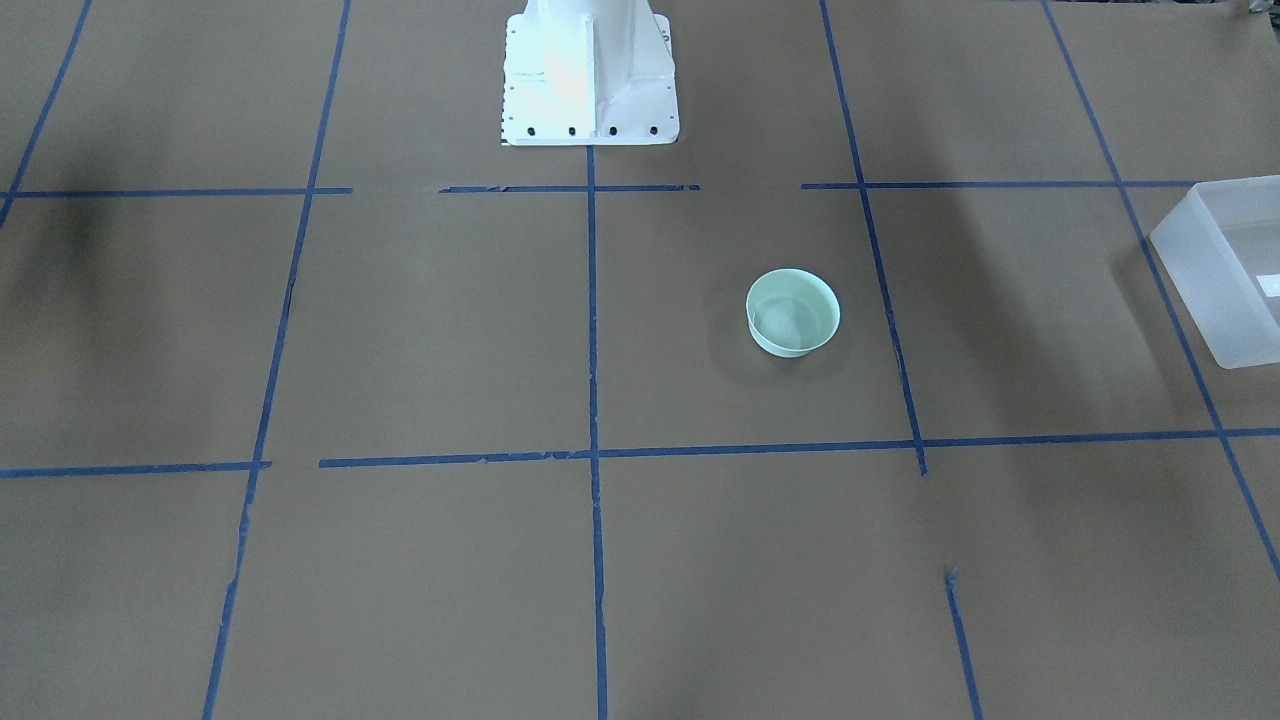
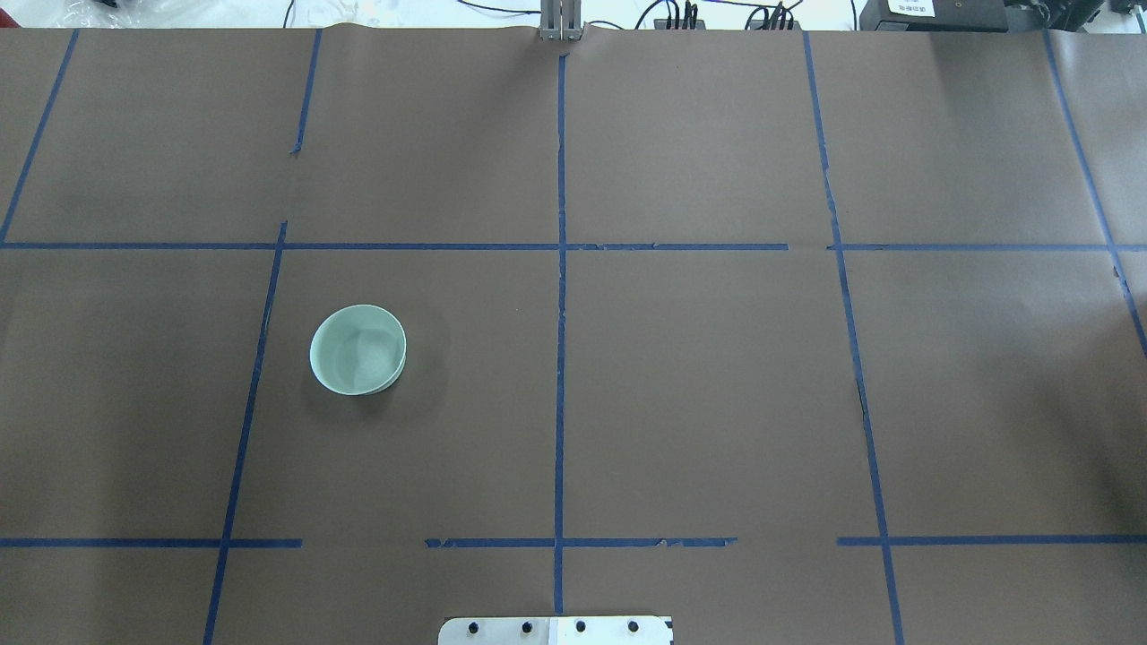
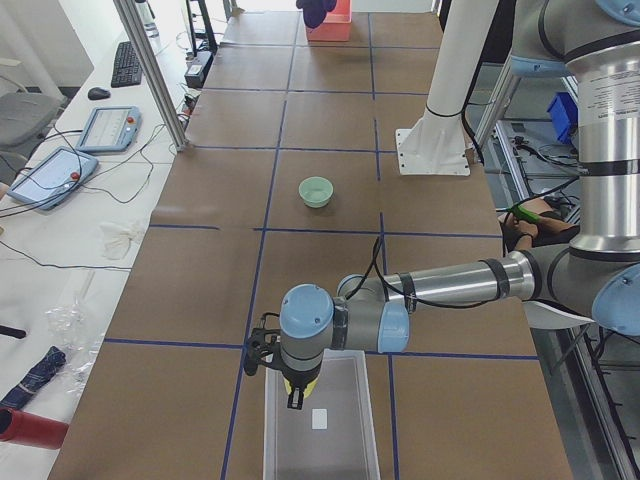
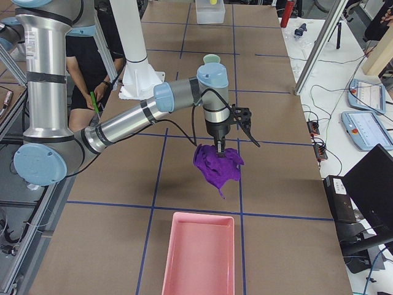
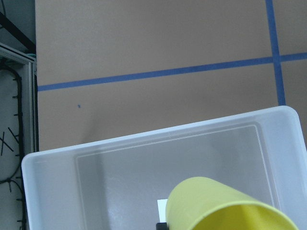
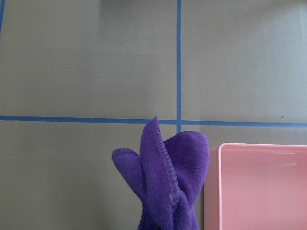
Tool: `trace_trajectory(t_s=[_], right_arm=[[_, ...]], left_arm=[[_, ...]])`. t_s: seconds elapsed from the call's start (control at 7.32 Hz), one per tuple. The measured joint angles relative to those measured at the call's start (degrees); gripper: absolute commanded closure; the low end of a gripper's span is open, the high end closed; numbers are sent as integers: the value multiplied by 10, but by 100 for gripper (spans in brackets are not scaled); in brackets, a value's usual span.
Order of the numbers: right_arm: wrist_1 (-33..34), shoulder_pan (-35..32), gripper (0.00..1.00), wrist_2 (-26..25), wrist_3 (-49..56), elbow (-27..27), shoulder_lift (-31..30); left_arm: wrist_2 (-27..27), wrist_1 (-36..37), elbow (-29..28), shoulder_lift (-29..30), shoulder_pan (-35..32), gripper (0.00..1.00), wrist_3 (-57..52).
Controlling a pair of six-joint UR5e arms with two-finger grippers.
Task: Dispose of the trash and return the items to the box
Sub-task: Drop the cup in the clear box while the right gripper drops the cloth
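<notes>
My left gripper (image 3: 296,392) holds the small yellow cup (image 5: 225,207) above the frosted white box (image 5: 53,182). In the left wrist view the cup fills the lower right, over the box's floor, and hides the fingers. The box also shows in the front-facing view (image 1: 1225,285). My right gripper (image 4: 220,146) hangs above the table with a purple cloth (image 4: 218,167) bunched in it. The cloth (image 6: 163,177) rises from the bottom of the right wrist view, just left of a pink tray (image 6: 261,187).
A mint bowl (image 2: 358,349) stands alone on the brown paper with blue tape lines, and it shows in the front-facing view (image 1: 793,313) too. The pink tray (image 4: 198,253) lies near the table's right end. The robot's white base (image 1: 590,75) is at the robot's side.
</notes>
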State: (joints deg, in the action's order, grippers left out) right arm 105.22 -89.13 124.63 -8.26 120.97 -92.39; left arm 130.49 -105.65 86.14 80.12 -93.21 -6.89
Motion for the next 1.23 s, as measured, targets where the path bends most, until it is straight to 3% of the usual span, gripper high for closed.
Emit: trace_trajectory(t_s=[0.68,0.82,0.96,1.09,1.23], right_arm=[[4,-102,100,-7,142,-7,-28],[4,-109,100,-8,148,-8,-28],[3,-114,100,-12,159,-12,-28],[2,-118,100,-20,176,-21,-27],[0,-122,100,-27,190,-36,-27]], left_arm=[[69,-119,-90,-7,59,100,2],[77,-132,-93,-7,68,86,2],[81,-146,-94,-7,76,9,2],[82,-154,-94,-5,83,0,2],[82,-162,-93,-3,87,0,2]])
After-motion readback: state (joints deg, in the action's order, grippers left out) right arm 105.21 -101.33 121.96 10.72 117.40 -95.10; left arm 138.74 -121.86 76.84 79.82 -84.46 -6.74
